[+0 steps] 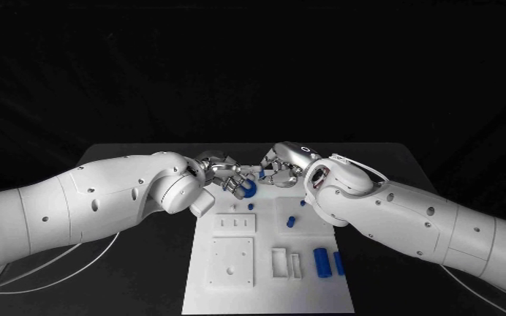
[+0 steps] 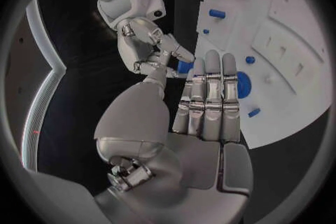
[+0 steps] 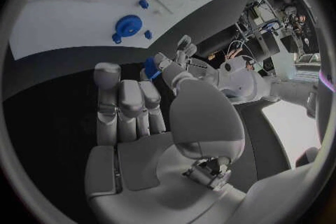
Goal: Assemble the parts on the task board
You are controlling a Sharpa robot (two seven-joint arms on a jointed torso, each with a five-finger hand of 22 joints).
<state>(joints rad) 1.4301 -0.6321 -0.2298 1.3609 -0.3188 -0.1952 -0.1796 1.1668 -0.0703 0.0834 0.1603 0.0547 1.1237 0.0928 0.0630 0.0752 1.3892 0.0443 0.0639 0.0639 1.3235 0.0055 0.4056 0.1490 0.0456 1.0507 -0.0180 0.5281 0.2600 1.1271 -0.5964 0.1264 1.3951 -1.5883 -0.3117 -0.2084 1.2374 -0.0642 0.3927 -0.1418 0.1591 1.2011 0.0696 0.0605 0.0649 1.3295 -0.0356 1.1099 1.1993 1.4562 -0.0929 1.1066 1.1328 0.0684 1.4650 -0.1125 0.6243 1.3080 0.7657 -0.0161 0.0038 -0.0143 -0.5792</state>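
Right now your left hand [image 1: 224, 172] and right hand [image 1: 283, 164] meet at the board's [image 1: 264, 287] far edge, the right hand's fingers [image 3: 155, 60] pinching a small blue part [image 3: 150, 66], the left hand's fingers [image 3: 129, 106] part open beside it.

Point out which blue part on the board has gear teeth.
The blue gear on the task board, lying flat near the hands: a toothed round disc, while the other blue parts are small pegs or plain blocks.

Matt white task board [image 1: 269, 287], glossy metallic left robot hand [image 1: 224, 172].
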